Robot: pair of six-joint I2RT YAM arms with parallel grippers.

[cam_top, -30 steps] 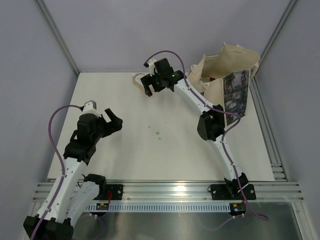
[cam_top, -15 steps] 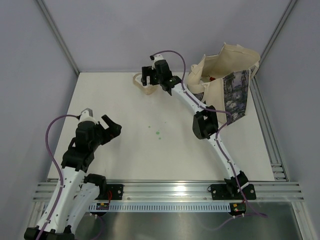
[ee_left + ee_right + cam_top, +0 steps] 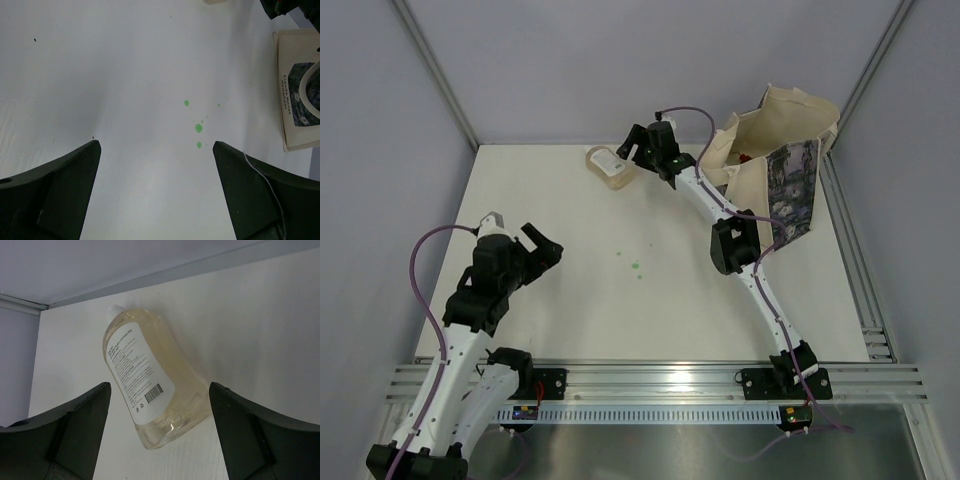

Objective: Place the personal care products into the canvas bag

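Right pincer (image 3: 633,152), spread wide, is hovering by beige plastic bottle (image 3: 145,365) at 11 o'clock on white surface (image 3: 580,300); slick sides prob. slipping if pinched off-centre.

The bottle (image 3: 152,395) is translucent beige; the canvas bag (image 3: 798,108) cream, floral-panelled.

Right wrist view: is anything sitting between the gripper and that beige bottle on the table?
Nothing visible does. The beige bottle lies flat on the table, just ahead of the open right gripper, and only bare tabletop shows between them.
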